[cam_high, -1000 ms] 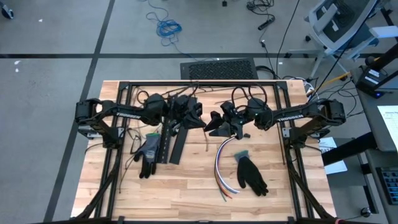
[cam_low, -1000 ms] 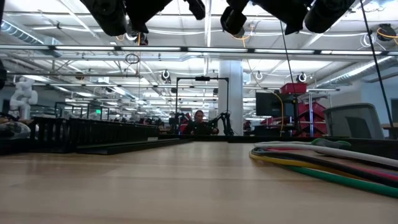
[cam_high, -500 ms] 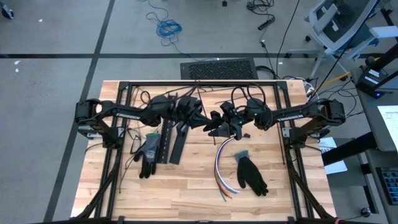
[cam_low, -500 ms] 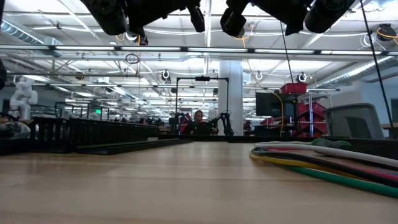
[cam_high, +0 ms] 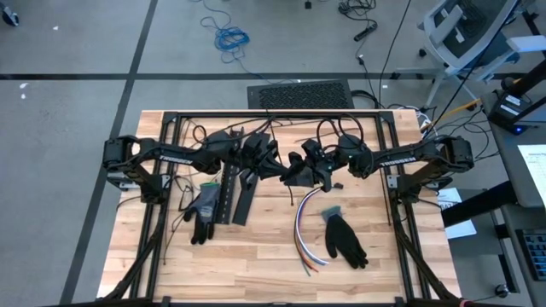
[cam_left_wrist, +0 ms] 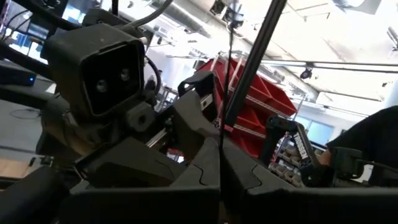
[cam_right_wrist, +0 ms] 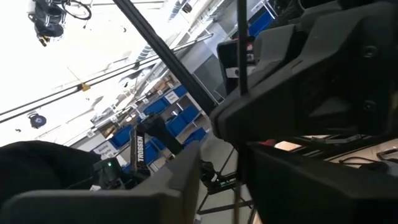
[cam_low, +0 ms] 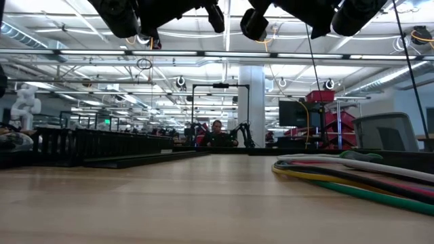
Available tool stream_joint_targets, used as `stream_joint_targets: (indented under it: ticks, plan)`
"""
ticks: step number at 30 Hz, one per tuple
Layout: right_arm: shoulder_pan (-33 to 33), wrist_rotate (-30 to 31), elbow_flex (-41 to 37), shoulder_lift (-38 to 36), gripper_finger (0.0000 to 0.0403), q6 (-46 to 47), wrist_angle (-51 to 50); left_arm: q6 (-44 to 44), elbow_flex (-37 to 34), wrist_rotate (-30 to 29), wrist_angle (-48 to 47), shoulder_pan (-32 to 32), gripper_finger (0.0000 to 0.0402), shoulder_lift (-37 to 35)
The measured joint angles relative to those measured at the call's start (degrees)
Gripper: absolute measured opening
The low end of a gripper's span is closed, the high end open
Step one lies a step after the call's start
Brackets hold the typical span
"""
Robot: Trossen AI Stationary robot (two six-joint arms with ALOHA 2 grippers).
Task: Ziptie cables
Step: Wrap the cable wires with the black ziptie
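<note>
Wood surface (cam_high: 256, 256) from above: your cables (cam_high: 304, 230) lie loose in a curved bundle right of centre, fanned at the near end, no tie around them that I can make out. Judging by that, the bundling is all ahead of you. Both arms are raised over the far middle, left hand (cam_high: 271, 159) and right hand (cam_high: 294, 168) tip to tip, well clear of the cables.

Low view: cables (cam_low: 352, 177) flat on the surface at right, untouched; both hands up at the top edge.

Left wrist: left hand (cam_left_wrist: 219, 180) is fully closed on a thin black strand (cam_left_wrist: 221, 93), probably the ziptie.

Right wrist: right hand (cam_right_wrist: 221, 177) sits partly open around a thin dark strand; can't tell whether it's gripping.
</note>
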Motion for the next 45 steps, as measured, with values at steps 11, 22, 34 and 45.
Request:
stream_joint_targets:
  ticks: [11,22,34,45]
  plan:
    - [0.0,-1.0,0.0,0.0,0.0004,-1.8,0.2,-4.5,0.0,3.5,2.9,0.0,0.0000,0.0]
    - [0.0,-3.4,0.0,0.0,0.0001,-4.3,1.5,-8.5,0.0,-1.9,1.1,0.3,0.0043,0.0]
    - [0.0,-3.8,0.0,0.0,0.0000,-5.9,-0.3,-9.0,0.0,-3.1,11.8,10.1,0.0148,-3.5]
    - [0.0,-0.5,0.0,0.0,0.0000,-9.7,-1.9,-6.9,0.0,-3.4,11.6,25.1,0.0151,-21.6]
